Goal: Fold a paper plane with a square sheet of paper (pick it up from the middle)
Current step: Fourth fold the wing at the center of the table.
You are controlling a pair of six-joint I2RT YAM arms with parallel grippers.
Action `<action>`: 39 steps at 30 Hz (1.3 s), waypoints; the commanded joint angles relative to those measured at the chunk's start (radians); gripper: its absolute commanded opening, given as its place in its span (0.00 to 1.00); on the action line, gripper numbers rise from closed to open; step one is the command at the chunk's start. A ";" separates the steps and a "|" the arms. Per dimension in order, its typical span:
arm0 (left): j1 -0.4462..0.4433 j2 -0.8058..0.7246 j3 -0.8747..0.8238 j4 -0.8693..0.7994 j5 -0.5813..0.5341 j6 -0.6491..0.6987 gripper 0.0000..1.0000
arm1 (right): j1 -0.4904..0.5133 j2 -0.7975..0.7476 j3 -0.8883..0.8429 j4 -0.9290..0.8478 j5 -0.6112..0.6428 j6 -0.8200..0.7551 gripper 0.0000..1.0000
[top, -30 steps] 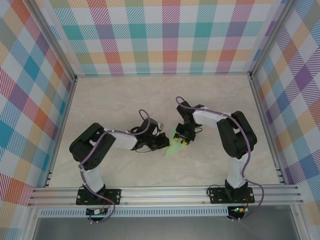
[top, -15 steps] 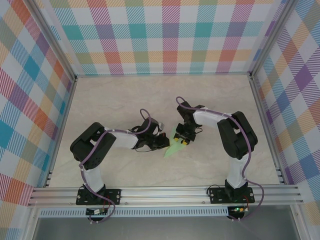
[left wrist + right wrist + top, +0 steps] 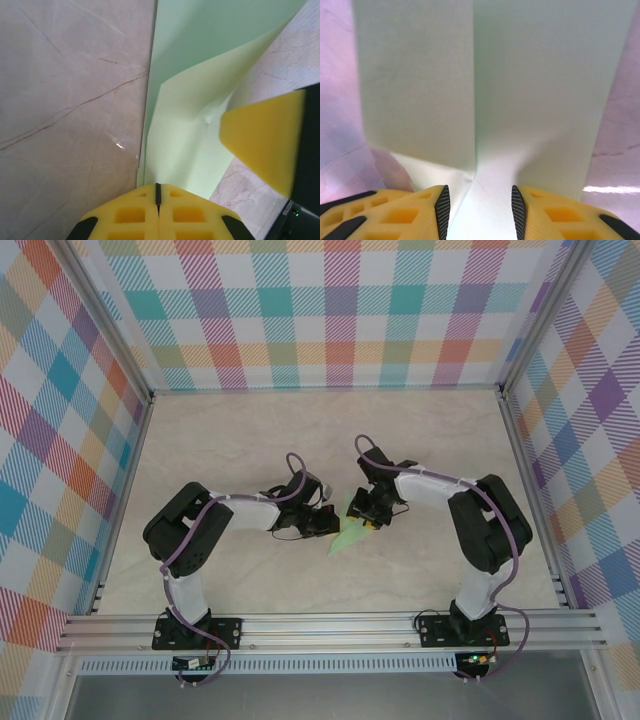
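The square sheet of paper (image 3: 344, 534) is pale mint green and lies mid-table, folded into a dart shape with its point toward the near edge. My left gripper (image 3: 327, 526) comes in from the left. It is shut, with its tips (image 3: 157, 188) at the paper's (image 3: 185, 95) left edge, where a flap stands raised. I cannot tell whether any paper is pinched. My right gripper (image 3: 368, 519) is open. Its fingers (image 3: 443, 205) straddle the centre crease of the paper (image 3: 480, 80). One right finger (image 3: 265, 145) shows in the left wrist view.
The marble-patterned tabletop (image 3: 250, 450) is walled by checked panels (image 3: 330, 310) at the back and sides. An aluminium rail (image 3: 330, 625) runs along the near edge by the arm bases. Both arms crowd the table's middle.
The right arm's elbow has swung to the right and its gripper has shifted slightly. The left gripper has stayed in place. The paper has barely moved.
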 commanded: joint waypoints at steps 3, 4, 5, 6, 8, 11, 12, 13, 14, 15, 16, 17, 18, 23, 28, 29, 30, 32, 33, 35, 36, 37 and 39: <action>0.001 0.058 0.002 -0.134 -0.014 0.038 0.01 | 0.005 -0.083 -0.049 0.136 -0.064 -0.051 0.31; 0.000 0.059 0.004 -0.135 -0.014 0.040 0.01 | 0.007 -0.088 -0.056 0.158 -0.081 -0.060 0.28; 0.001 0.059 0.004 -0.137 -0.014 0.040 0.01 | 0.009 -0.087 -0.060 0.175 -0.094 -0.066 0.25; 0.000 0.059 0.006 -0.139 -0.016 0.040 0.01 | 0.011 -0.083 -0.059 0.185 -0.102 -0.073 0.23; 0.000 0.057 0.006 -0.142 -0.021 0.038 0.00 | 0.013 -0.064 -0.053 0.198 -0.118 -0.079 0.19; 0.001 0.057 0.005 -0.141 -0.023 0.034 0.00 | 0.012 -0.027 -0.055 0.223 -0.139 -0.079 0.14; 0.000 0.057 0.005 -0.141 -0.024 0.032 0.00 | 0.012 -0.016 -0.057 0.232 -0.147 -0.079 0.13; 0.000 0.057 0.006 -0.141 -0.024 0.032 0.00 | 0.012 -0.007 -0.060 0.242 -0.156 -0.081 0.12; 0.000 0.056 0.005 -0.141 -0.026 0.030 0.00 | 0.012 0.004 -0.063 0.251 -0.161 -0.080 0.12; 0.000 0.057 0.006 -0.141 -0.026 0.029 0.00 | 0.012 0.011 -0.066 0.255 -0.165 -0.081 0.11; 0.000 0.057 0.007 -0.144 -0.027 0.028 0.00 | 0.012 0.019 -0.069 0.254 -0.165 -0.078 0.11; 0.000 0.056 0.007 -0.146 -0.028 0.028 0.00 | 0.012 0.024 -0.074 0.255 -0.163 -0.079 0.11; 0.000 0.056 0.009 -0.148 -0.029 0.028 0.00 | 0.013 0.026 -0.080 0.255 -0.160 -0.079 0.10; 0.001 0.052 0.008 -0.155 -0.032 0.027 0.00 | 0.012 0.018 -0.121 0.248 -0.110 -0.080 0.10; 0.000 0.047 0.008 -0.158 -0.035 0.028 0.00 | 0.007 0.027 -0.143 0.223 -0.046 -0.085 0.10; 0.000 0.044 0.008 -0.160 -0.034 0.028 0.00 | 0.006 0.031 -0.149 0.223 -0.044 -0.083 0.10; 0.001 0.041 0.010 -0.162 -0.034 0.029 0.00 | 0.006 0.033 -0.156 0.227 -0.044 -0.081 0.10; 0.000 0.030 0.012 -0.160 -0.028 0.031 0.00 | 0.006 0.037 -0.168 0.229 -0.047 -0.076 0.10; 0.000 0.023 0.014 -0.152 -0.021 0.029 0.00 | 0.007 0.038 -0.175 0.230 -0.047 -0.072 0.10; 0.001 -0.002 0.023 -0.124 -0.004 0.025 0.01 | 0.006 0.040 -0.190 0.239 -0.047 -0.066 0.09; 0.002 -0.019 0.029 -0.111 -0.002 0.020 0.03 | 0.006 0.043 -0.196 0.240 -0.046 -0.064 0.08; 0.003 -0.040 0.035 -0.097 -0.006 0.012 0.04 | 0.006 0.046 -0.201 0.241 -0.044 -0.061 0.08; 0.005 -0.083 0.035 -0.058 -0.025 -0.006 0.05 | 0.005 0.049 -0.207 0.242 -0.044 -0.056 0.07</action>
